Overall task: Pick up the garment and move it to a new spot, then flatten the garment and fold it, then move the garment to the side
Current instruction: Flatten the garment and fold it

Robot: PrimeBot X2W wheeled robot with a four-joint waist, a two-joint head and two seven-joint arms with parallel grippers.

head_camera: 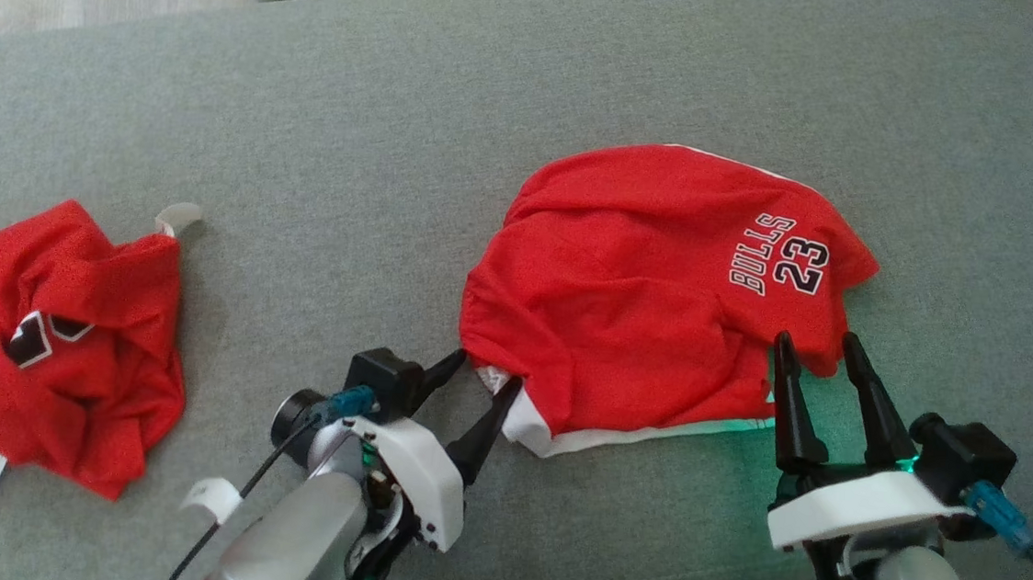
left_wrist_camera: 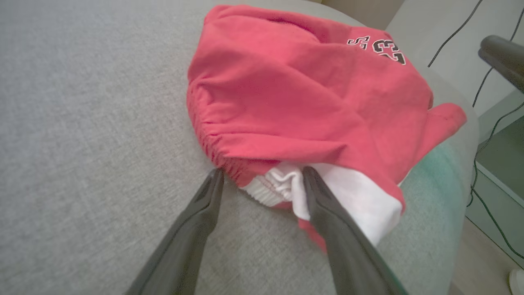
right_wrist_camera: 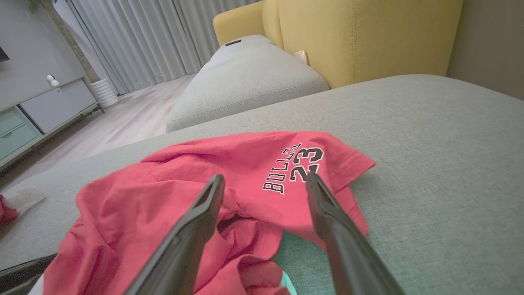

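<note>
Grey cushion (head_camera: 400, 133) bears the red garment (head_camera: 646, 282); yellow sofa back (right_wrist_camera: 368, 32) behind. Left gripper (head_camera: 487, 368) and right gripper (head_camera: 818, 348), jaws apart, at its near edge.

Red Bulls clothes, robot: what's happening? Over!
Left claw open, straddling white corner of red Bulls garment. Right claw open at its near edge. Garment crumpled, not gripped. Second red garment lies off left, clear.

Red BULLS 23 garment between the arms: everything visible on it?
The garment is red knit with white trim along its near edge, a gathered elastic hem at its near-left corner, and a black, white-edged BULLS 23 print. It lies rumpled on the grey cushion. The open left end effector straddles the white corner; the open right end effector sits at its near-right edge. Neither grips it.
</note>
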